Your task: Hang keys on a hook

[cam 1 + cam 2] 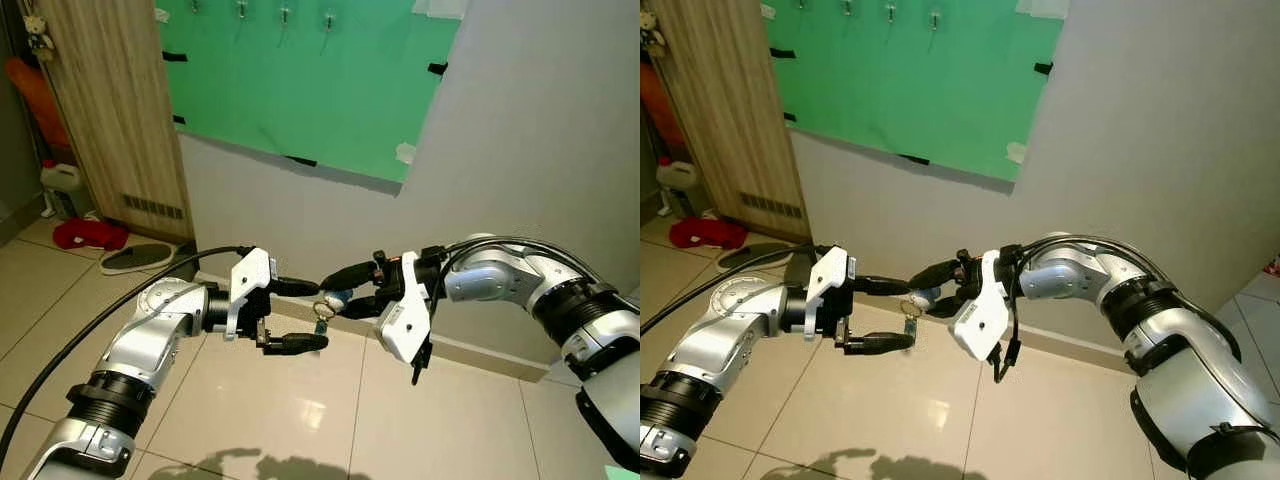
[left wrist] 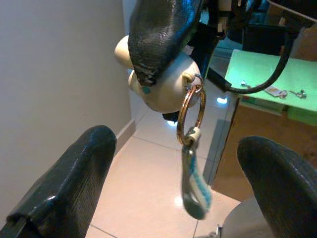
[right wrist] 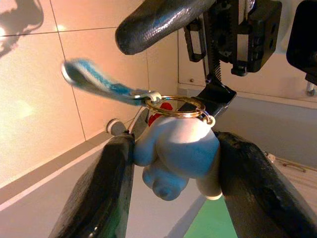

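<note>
The right gripper (image 1: 343, 289) holds the keys by a small pale figurine (image 3: 176, 148), its 2 black fingers (image 3: 106, 183) pressed against the figurine's sides. A gold ring (image 2: 190, 115) hangs from the figurine, and a blue-and-white strap (image 2: 194, 186) dangles from the ring. The bunch sits in mid-air in front of the robot, above the tiled floor (image 1: 300, 410) and below a green board (image 1: 320, 80) taped to the white wall (image 1: 540, 130).

The left gripper (image 1: 296, 316) faces the right one, its jaws spread wide. One finger lies above the ring and the other below the strap, and in the left wrist view neither finger (image 2: 64, 183) touches the keys.

4 hooks (image 1: 284, 14) line the top edge of the green board, well above both grippers. A wooden door (image 1: 110, 120) stands to the left of the board.
</note>
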You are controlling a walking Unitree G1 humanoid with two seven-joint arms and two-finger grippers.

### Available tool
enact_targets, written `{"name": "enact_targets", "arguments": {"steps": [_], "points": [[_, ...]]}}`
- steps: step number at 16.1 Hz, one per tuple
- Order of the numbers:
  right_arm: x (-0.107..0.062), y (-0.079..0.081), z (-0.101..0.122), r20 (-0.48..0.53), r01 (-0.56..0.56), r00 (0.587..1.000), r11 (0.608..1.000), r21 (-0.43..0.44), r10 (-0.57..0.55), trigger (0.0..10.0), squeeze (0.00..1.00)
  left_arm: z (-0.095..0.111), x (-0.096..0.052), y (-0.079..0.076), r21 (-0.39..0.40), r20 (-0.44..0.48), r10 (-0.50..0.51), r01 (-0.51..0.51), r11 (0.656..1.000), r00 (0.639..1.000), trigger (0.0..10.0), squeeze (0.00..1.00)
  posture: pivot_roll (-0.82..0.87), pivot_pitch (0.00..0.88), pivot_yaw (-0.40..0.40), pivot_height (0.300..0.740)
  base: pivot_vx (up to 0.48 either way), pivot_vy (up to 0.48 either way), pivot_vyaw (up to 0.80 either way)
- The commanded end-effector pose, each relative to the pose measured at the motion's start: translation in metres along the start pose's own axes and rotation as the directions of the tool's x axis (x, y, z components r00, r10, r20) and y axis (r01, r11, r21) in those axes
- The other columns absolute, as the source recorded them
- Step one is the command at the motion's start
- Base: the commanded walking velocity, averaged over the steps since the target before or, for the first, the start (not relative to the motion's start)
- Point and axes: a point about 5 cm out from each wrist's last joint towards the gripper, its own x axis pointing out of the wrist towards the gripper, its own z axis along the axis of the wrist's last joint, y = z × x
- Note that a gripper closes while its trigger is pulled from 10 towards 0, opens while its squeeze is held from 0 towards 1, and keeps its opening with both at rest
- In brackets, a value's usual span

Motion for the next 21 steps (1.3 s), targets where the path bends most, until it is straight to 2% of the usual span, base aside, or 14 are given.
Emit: {"name": "enact_targets", "arguments": {"steps": [1, 2, 3, 4, 5, 21], "points": [[-0.0074, 0.001, -0.002, -0.017, 0.003, 1.0, 1.0, 0.012, -0.002, 0.0, 0.0, 0.0113, -0.001, 0.0045, 0.023, 0.028, -0.002, 0.002, 1.0, 1.0, 4.5, 0.0, 0.01, 0.0, -0.082, 0.736, 0.0, 0.0, 0.0], [-0.0075, 0.0017, -0.0019, -0.017, 0.003, 1.0, 1.0, 0.016, -0.002, 0.0, 0.0, 0.0117, -0.0012, 0.0044, 0.022, 0.031, -0.004, 0.003, 1.0, 1.0, 4.0, 0.0, 0.01, 0.0, -0.081, 0.736, 0.0, 0.0, 0.0], [-0.0072, 0.0024, -0.002, -0.018, 0.006, 1.0, 1.0, 0.023, -0.006, 0.0, 0.0, 0.0109, -0.0005, 0.0036, 0.021, 0.028, -0.009, 0.009, 1.0, 1.0, 2.7, 0.0, 0.01, 0.0, -0.082, 0.736, 0.0, 0.0, 0.0], [-0.007, 0.0025, -0.0018, -0.018, 0.008, 1.0, 1.0, 0.024, -0.007, 0.0, 0.0, 0.0105, 0.0004, 0.0034, 0.02, 0.03, -0.01, 0.009, 1.0, 0.999, 0.5, 0.0, 0.01, 0.0, -0.082, 0.736, 0.0, 0.0, 0.0], [-0.0068, 0.0025, -0.0016, -0.017, 0.009, 1.0, 1.0, 0.025, -0.009, 0.0, 0.0, 0.0107, 0.0013, 0.003, 0.017, 0.037, -0.01, 0.01, 1.0, 0.999, 0.0, 0.0, 0.01, 0.0, -0.081, 0.736, 0.0, 0.0, 0.0], [-0.0064, 0.0038, 0.0005, -0.006, 0.01, 1.0, 0.999, 0.05, -0.01, 0.0, 0.0, 0.0128, 0.0042, 0.0019, -0.015, 0.073, -0.031, 0.032, 0.999, 0.997, 0.0, 0.0, 0.0, 0.0, -0.077, 0.736, 0.0, 0.0, 0.0]]}}
